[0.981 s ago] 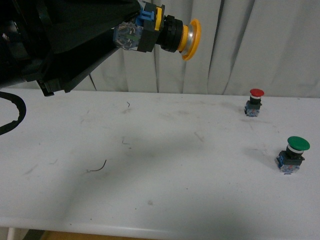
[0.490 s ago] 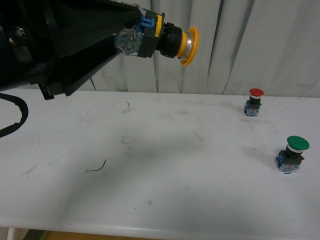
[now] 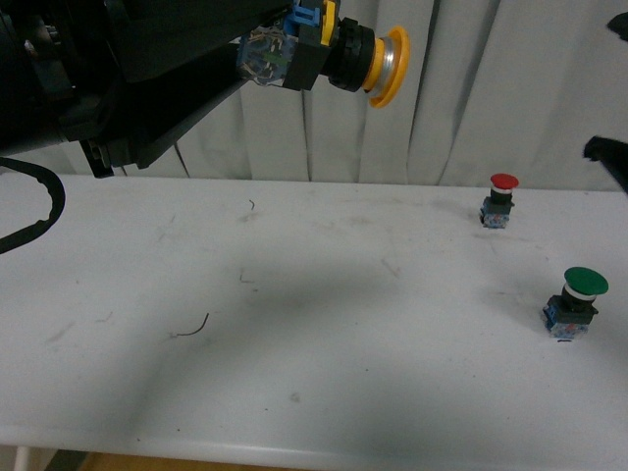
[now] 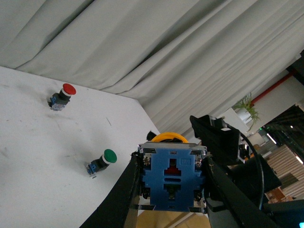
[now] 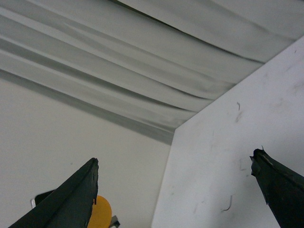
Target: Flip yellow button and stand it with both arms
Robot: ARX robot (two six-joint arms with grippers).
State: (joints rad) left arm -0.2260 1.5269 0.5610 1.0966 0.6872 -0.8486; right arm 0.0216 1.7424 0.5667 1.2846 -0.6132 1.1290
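Left hand pinching yellow button aloft, cap sideways, above table; right hand spread.

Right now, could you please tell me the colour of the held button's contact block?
Blue; see the yellow button in the left wrist view.

Curtained-off test bay inside a larger lab or office: scuffed white bench, pleated grey curtain as backdrop, potted plant and red pipe beyond.
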